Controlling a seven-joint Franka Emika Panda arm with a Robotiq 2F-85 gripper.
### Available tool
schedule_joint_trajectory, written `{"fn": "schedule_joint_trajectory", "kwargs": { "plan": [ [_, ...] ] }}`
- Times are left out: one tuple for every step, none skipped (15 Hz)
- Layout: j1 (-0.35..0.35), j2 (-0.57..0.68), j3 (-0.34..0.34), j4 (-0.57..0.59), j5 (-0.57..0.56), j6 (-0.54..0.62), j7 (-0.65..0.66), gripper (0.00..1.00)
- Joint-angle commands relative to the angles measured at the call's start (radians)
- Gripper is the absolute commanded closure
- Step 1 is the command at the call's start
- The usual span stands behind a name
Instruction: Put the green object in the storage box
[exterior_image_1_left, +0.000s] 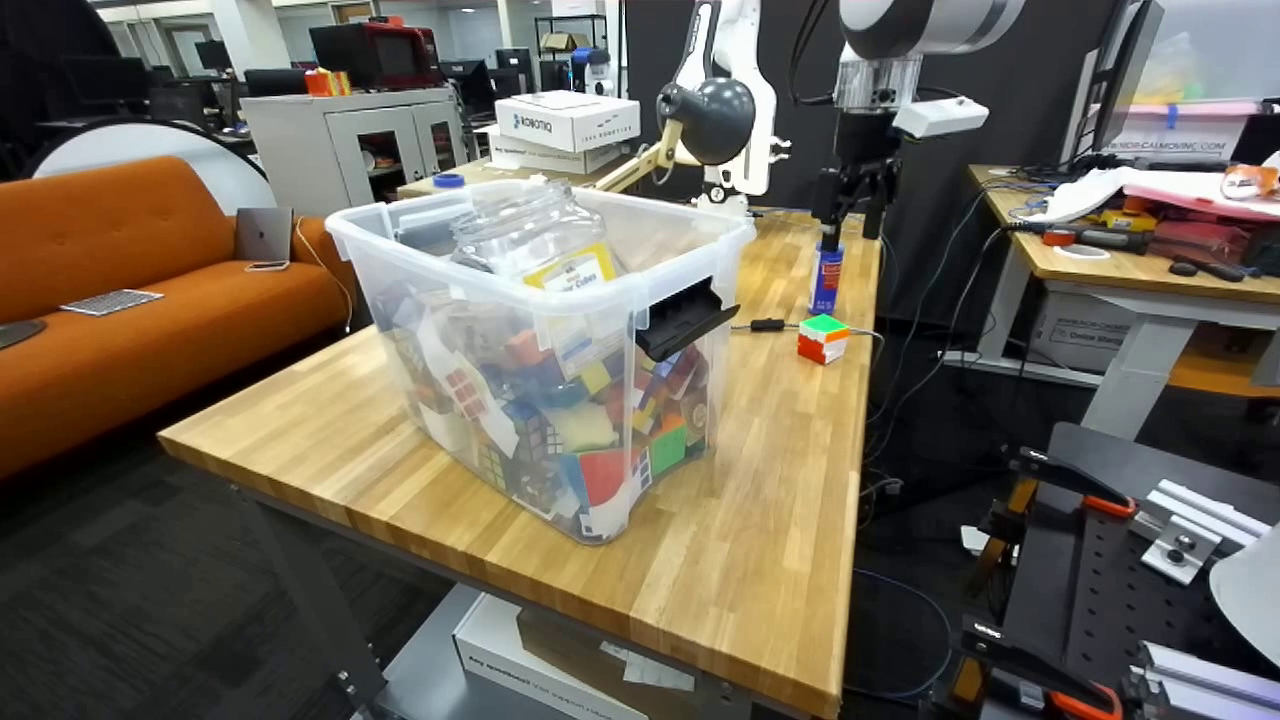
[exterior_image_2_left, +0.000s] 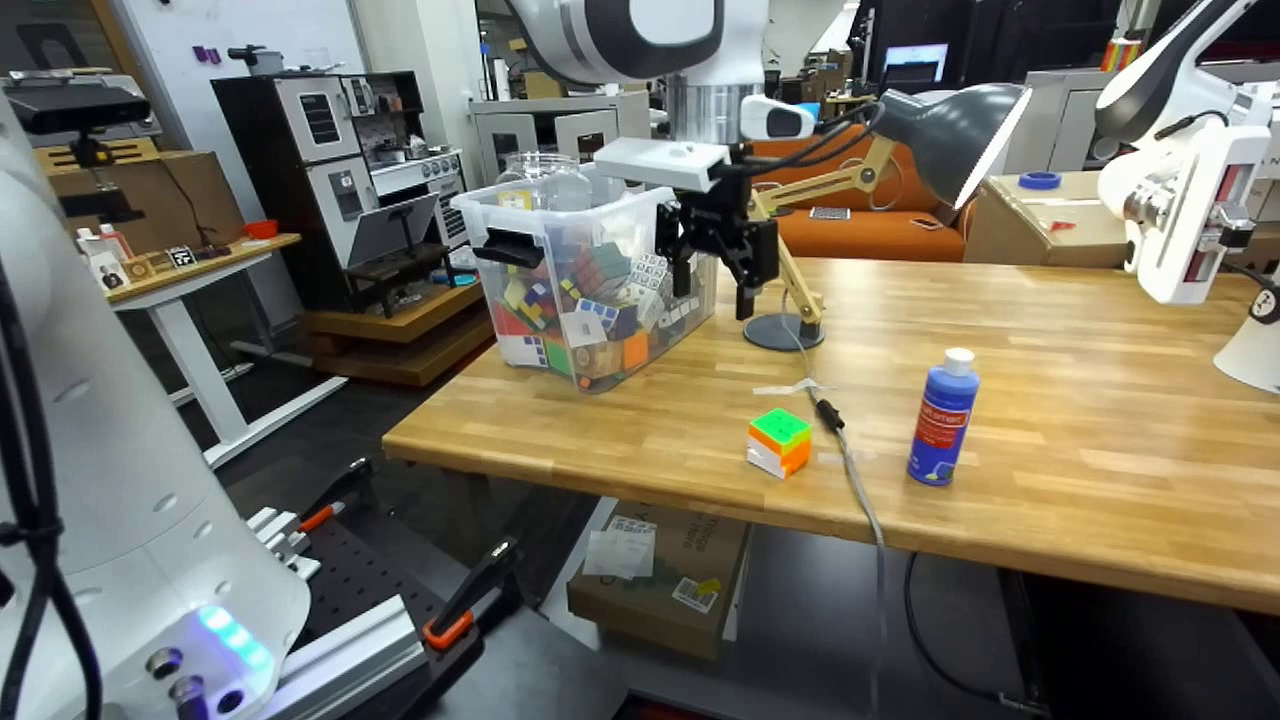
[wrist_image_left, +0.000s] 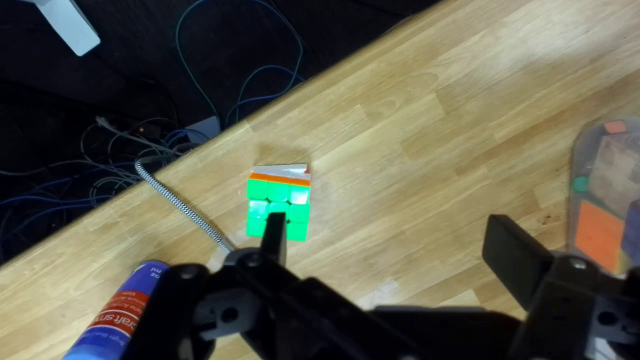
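Green-topped puzzle cube (exterior_image_2_left: 780, 443) is ungripped near the surface (exterior_image_2_left: 640, 430) edge, jaws parted, with pickup and placement in the storage tub (exterior_image_1_left: 455, 272) undone.

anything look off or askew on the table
Nothing looks spilled. The green-topped cube looks twisted: one side shows an orange band over white, so its layers seem mismatched. On the storage box, the dark latch juts outward, and a clear jar sticks out the top.
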Motion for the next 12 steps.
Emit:
{"fn": "schedule_joint_trajectory", "kwargs": {
  "plan": [
    [-0.042, 0.144, 0.017, 0.087, 0.026, 0.057, -0.04, 0.0],
    [-0.052, 0.189, 0.024, 0.113, 0.025, 0.069, -0.048, 0.0],
    [-0.061, 0.225, 0.032, 0.137, 0.026, 0.075, -0.055, 0.0],
    [-0.066, 0.266, 0.038, 0.164, 0.019, 0.082, -0.055, 0.0],
    [-0.069, 0.309, 0.041, 0.194, 0.005, 0.077, -0.042, 0.0],
    [-0.074, 0.345, 0.043, 0.22, -0.001, 0.064, -0.032, 0.0],
    [-0.065, 0.292, 0.042, 0.166, -0.009, 0.079, -0.015, 0.0],
    [-0.069, 0.326, 0.045, 0.188, -0.011, 0.079, -0.014, 0.0],
    [-0.072, 0.347, 0.046, 0.205, -0.012, 0.079, -0.013, 0.0],
    [-0.073, 0.355, 0.046, 0.213, -0.012, 0.079, -0.013, 0.0],
    [-0.074, 0.353, 0.046, 0.216, -0.012, 0.078, -0.013, 0.0],
    [-0.074, 0.351, 0.046, 0.217, -0.012, 0.078, -0.014, 0.0]
  ]
}}
